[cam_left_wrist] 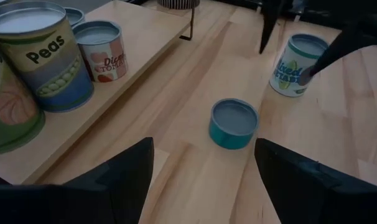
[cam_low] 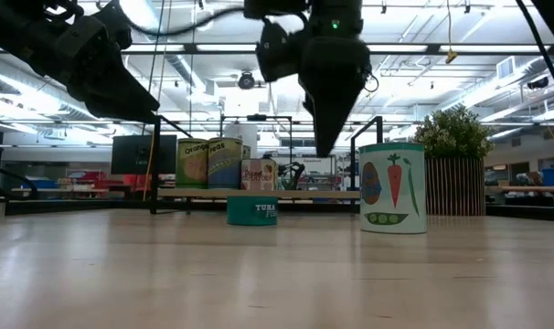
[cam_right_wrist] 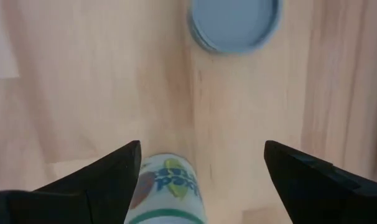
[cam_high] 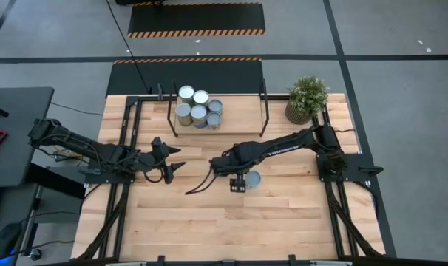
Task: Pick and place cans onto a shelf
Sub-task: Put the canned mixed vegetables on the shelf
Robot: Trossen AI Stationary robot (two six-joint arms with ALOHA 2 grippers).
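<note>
Shelf [cam_high: 239, 111] at the far side of the desk [cam_high: 283, 222] carries six cans [cam_high: 197, 107], clustered at its left part, upright: peas can [cam_left_wrist: 42, 56], a red-labelled one [cam_left_wrist: 102, 50], others partly cut off. Two cans off the shelf on the desk: a short teal tuna can [cam_left_wrist: 233, 124] and a taller vegetable-label can [cam_low: 392, 186], upright, near each other. Right gripper [cam_high: 239, 183] hovers just beside the vegetable-label can, above desk level, jaws wide, holding nothing. Left gripper [cam_high: 174, 159] hangs mid-desk in front of the shelf, jaws wide, empty. Potted plant [cam_high: 307, 97] at the shelf's right end.
</note>
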